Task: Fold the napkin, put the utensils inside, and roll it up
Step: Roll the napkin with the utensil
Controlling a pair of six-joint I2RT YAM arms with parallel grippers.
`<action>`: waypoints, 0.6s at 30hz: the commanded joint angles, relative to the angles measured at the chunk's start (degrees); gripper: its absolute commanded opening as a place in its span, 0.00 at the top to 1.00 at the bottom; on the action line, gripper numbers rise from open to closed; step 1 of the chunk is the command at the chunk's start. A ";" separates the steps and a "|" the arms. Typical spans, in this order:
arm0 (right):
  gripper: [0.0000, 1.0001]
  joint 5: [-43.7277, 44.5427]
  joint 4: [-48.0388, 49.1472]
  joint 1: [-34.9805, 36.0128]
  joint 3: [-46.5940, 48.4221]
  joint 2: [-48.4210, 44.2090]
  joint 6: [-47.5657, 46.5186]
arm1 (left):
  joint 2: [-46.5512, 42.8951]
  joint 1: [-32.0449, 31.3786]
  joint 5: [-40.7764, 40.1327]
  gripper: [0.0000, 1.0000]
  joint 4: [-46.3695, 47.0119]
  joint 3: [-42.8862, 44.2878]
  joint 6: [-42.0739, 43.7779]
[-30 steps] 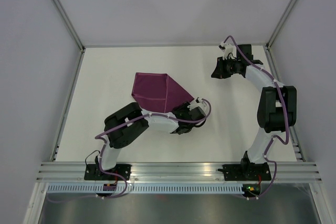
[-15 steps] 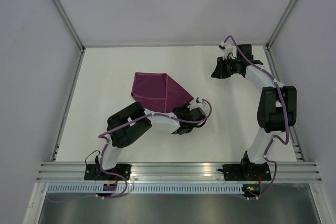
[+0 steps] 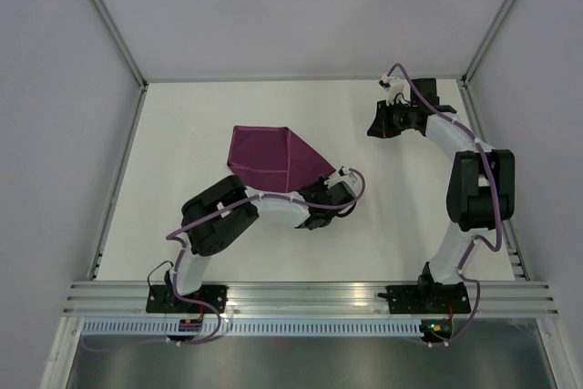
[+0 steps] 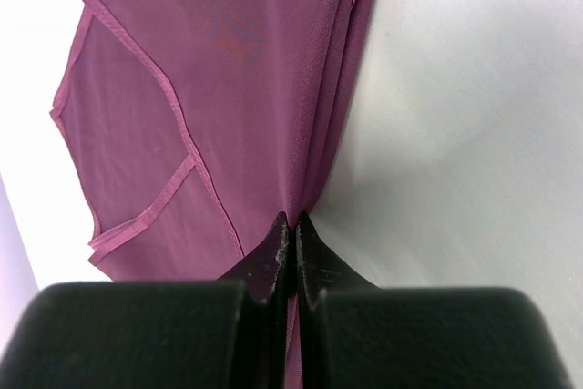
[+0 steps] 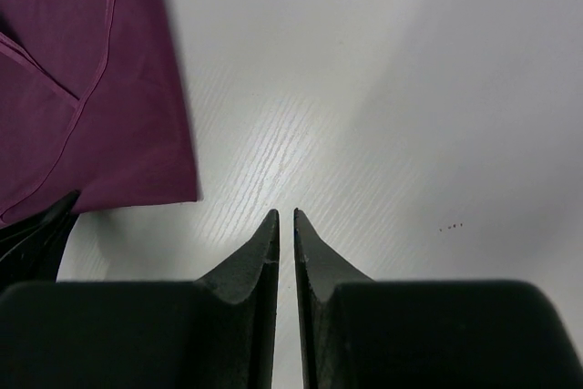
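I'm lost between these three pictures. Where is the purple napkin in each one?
Top external: the napkin lies left of centre.
Left wrist: it fills the upper left, narrowing to bottom centre.
Right wrist: upper left corner only.
Shared landmark: the left gripper pinching the napkin's edge, in the top and left wrist views.
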 commanded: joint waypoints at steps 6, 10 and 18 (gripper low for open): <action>0.84 -4.96 0.82 -0.35 -0.93 -4.47 -7.47 | 0.46 1.24 26.47 0.98 -6.82 -3.10 -2.62; 0.82 -7.69 1.87 -0.27 -2.86 -6.32 -11.43 | -1.65 1.77 33.24 0.98 -6.74 -4.68 -4.11; 0.82 -9.96 2.33 -0.27 -5.59 -9.83 -14.68 | -5.78 2.91 39.31 0.98 -6.38 -8.01 -7.01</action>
